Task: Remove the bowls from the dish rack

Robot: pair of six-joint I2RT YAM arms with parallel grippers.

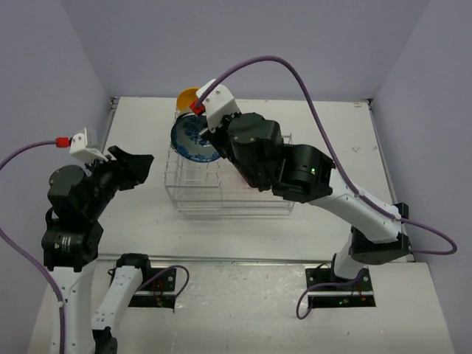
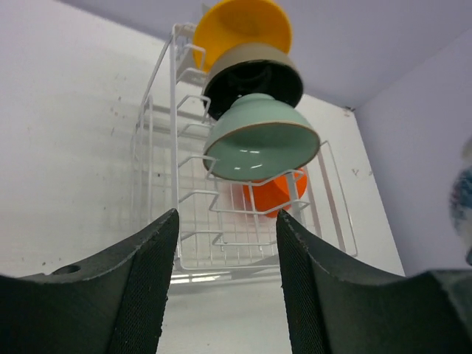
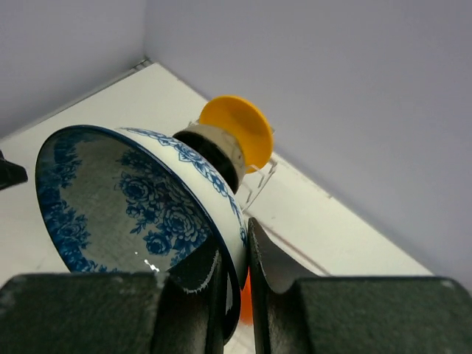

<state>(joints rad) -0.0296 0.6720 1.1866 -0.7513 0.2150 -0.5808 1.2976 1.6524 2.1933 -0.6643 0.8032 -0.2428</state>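
- Blue-and-white patterned bowl sits raised at the far-left corner of the dish rack. It is tipped on edge, with its floral inside facing away from the rack. Whether it touches the wires cannot be told.
- The right jaws are clenched on that bowl's rim. In the right wrist view one finger lies against the patterned inside and the other against the outer wall.
- The right arm reaches over the rack from its right side and hides much of the wire grid beneath it.
- The left jaws stand parted and grasp nothing. They are well apart from the rack, off its left side and aimed toward it, with the two dark fingers framing the rack in the left wrist view.
- The yellow bowl stands at the rack's far end, in the tall slotted section.
- The black bowl comes just after the yellow one along the same row, overlapping it in the left wrist view.
- The pale mint green bowl is next in that row and nearest the left wrist camera.
- The orange-red bowl shows only partly, below the mint bowl and inside the rack. Its slot cannot be told.
- The rack rests on the white surface.
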